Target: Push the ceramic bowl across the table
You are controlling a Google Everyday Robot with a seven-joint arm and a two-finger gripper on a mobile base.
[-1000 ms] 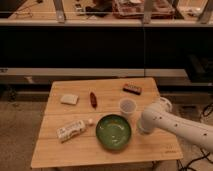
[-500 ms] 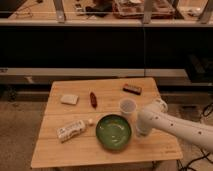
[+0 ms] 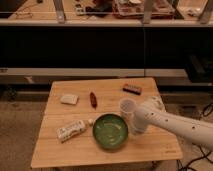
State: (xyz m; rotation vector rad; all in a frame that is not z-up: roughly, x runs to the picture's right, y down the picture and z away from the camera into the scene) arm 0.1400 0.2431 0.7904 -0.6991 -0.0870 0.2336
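Bowl (image 3: 110,131) sits front-centre on the table (image 3: 55,150), glazed, rigid, probably heavy and chip-prone (should slide readily on wood), with the clenched gripper (image 3: 133,128) just beside its right rim, the sensible low pushing point.

The gripper (image 3: 136,125) sits just right of the bowl (image 3: 110,131), with a cup (image 3: 127,106) close behind it. A bottle (image 3: 71,130) lies near the bowl's left, blocking that way. The surface's (image 3: 75,152) front strip lies open.
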